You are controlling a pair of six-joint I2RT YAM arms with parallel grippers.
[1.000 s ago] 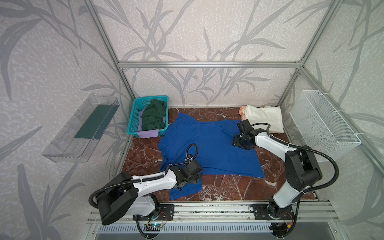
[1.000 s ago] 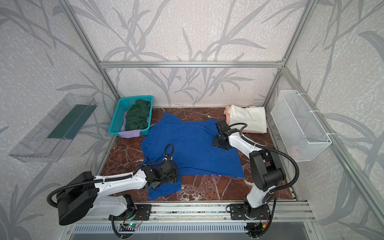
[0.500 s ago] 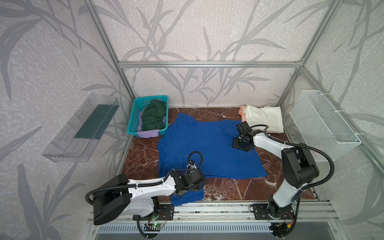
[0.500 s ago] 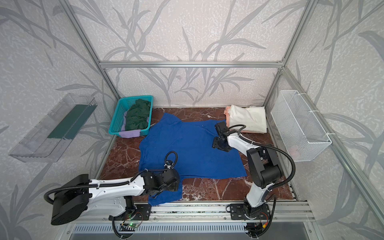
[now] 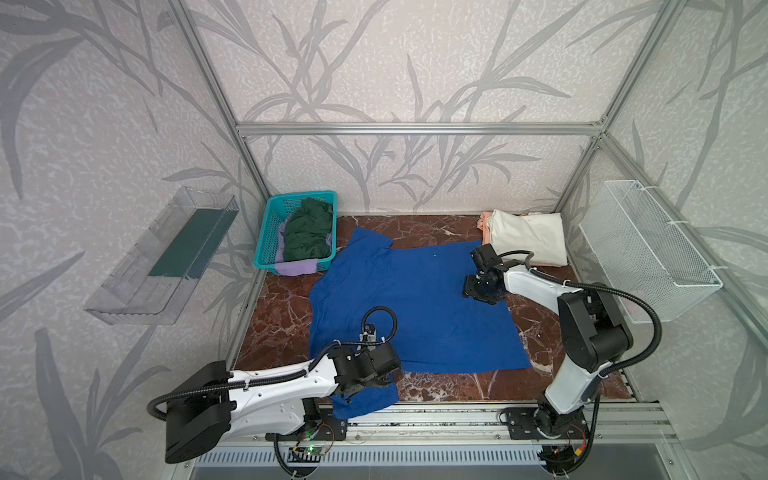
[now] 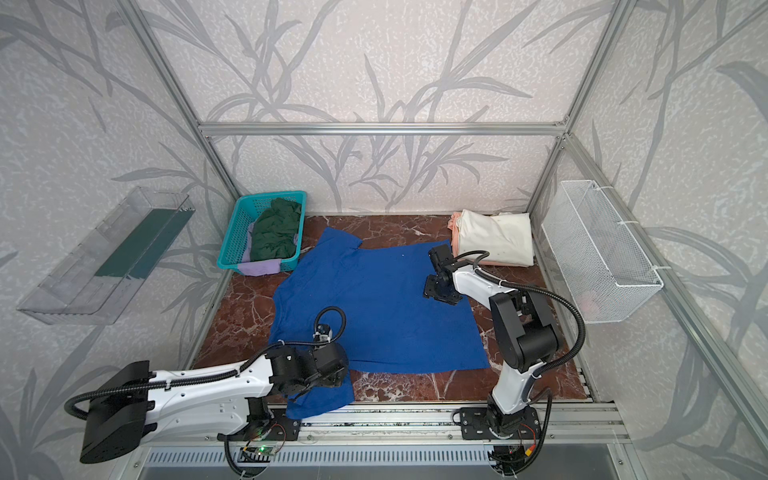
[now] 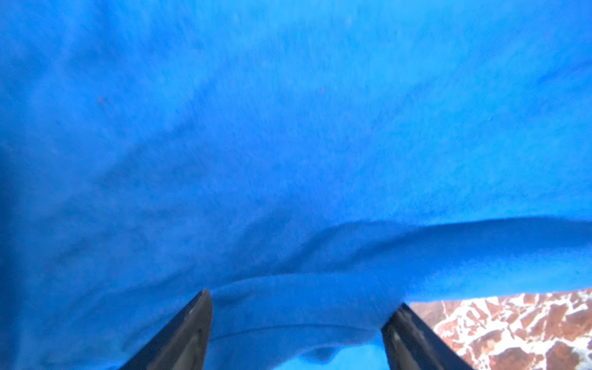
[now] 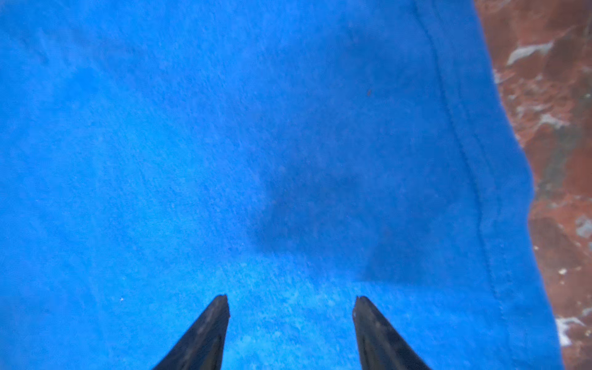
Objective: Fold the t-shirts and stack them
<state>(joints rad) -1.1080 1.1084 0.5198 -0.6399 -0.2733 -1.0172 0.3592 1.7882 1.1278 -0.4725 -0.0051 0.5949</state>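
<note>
- Blue tee [image 5: 415, 299] flat across mid worktop [image 5: 286, 316], near-left flap by the front rail.
- Left claw [image 7: 303, 299] spread, astride a fold at that flap's hem.
- Right claw [image 8: 291, 298] spread, low over the right hem; contact unclear.
- Green tee [image 5: 309, 232] in basket [image 5: 266, 237]; cream tee [image 5: 528, 237] folded, back right.

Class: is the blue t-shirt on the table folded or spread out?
Spread out. The blue t-shirt lies wide and flat over the marble table, from beside the teal basket to the front edge.
</note>
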